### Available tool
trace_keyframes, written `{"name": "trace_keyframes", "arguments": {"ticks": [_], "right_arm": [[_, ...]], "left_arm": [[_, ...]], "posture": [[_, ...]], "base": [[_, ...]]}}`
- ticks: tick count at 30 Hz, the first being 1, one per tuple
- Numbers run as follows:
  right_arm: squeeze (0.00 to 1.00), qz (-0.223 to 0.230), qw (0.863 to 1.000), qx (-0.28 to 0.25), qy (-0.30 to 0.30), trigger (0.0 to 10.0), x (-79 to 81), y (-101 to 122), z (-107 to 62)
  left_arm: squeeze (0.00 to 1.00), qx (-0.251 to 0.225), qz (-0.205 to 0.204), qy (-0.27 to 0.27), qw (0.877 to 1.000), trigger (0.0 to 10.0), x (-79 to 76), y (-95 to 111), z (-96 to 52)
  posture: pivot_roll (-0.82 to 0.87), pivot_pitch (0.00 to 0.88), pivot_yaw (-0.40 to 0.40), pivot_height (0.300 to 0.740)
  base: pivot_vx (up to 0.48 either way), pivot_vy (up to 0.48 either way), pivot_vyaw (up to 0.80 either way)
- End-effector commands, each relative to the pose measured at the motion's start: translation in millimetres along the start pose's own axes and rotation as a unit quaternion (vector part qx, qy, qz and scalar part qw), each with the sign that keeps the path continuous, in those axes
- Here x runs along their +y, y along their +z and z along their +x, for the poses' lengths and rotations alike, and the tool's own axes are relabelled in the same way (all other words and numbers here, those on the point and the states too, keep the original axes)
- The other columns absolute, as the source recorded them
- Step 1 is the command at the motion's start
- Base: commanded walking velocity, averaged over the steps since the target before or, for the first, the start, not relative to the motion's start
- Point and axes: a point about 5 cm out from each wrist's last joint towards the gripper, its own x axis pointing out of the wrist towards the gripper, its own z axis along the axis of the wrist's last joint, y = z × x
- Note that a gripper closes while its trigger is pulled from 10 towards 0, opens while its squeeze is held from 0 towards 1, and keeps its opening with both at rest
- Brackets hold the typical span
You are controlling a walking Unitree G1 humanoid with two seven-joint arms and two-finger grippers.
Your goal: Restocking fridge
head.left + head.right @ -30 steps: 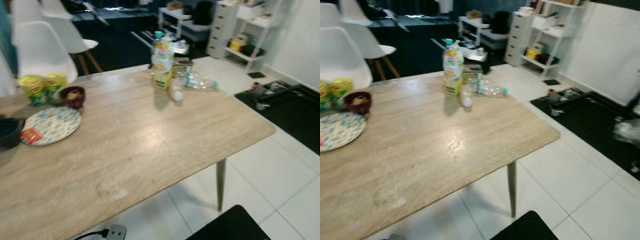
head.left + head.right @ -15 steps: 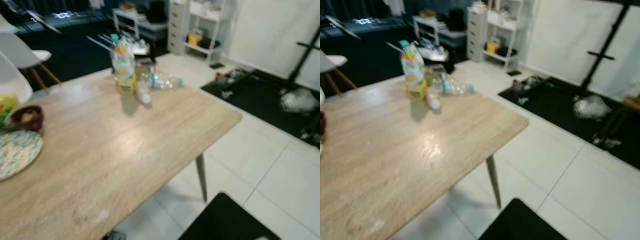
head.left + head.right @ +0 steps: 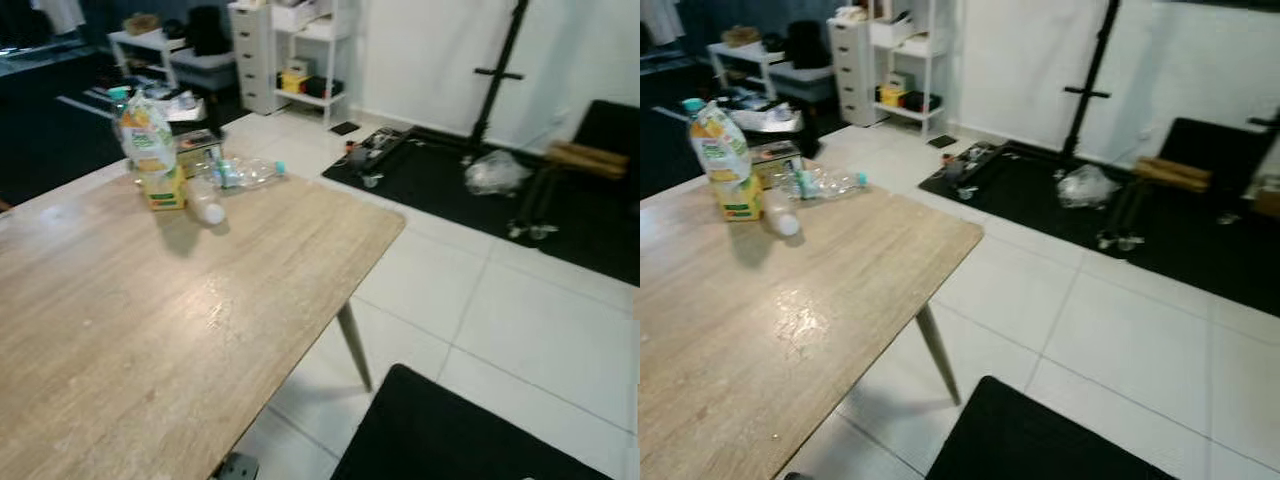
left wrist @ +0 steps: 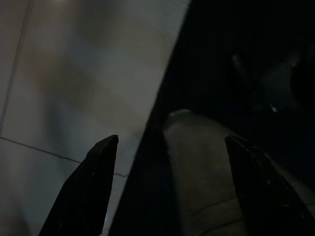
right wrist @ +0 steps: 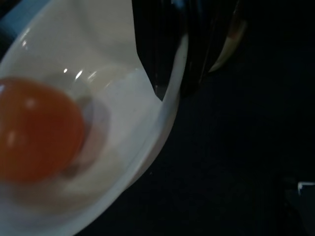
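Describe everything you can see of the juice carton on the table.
The juice carton stands upright near the far corner of the light wooden table. It looks like printed cardboard: white and orange at the top, where there seems to be fruit artwork, with a yellow and green base and a blue-green screw cap. Its top looks a little crumpled. A small white bottle lies on its side just in front of it, and a clear plastic bottle lies beside it; the blur hides whether either touches it.

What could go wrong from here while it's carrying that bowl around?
The right gripper pinches only the rim of the white bowl, so the orange ball inside might roll out if the bowl tips. On the table, the small bottle lies on its side and could roll off.
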Motion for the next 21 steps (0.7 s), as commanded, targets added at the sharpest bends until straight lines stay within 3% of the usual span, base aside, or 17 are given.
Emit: {"name": "trace_keyframes", "arguments": {"ticks": [1,21], "right_arm": [[0.0,-0.005,1.0,-0.004,-0.009,10.0,-4.8,3.3,0.1],[0.0,-0.024,1.0,-0.004,-0.006,10.0,-2.9,3.1,0.1]], "left_arm": [[0.0,0.0,0.004,-0.002,1.0,10.0,0.0,1.9,0.5],[0.0,0.003,0.011,-0.003,1.0,10.0,0.5,2.4,0.6]], "posture": [[0.04,0.0,-0.018,0.74],[0.04,0.0,-0.021,0.74]], "base": [[0.0,0.0,-0.79],[0.0,0.0,-0.8]]}}
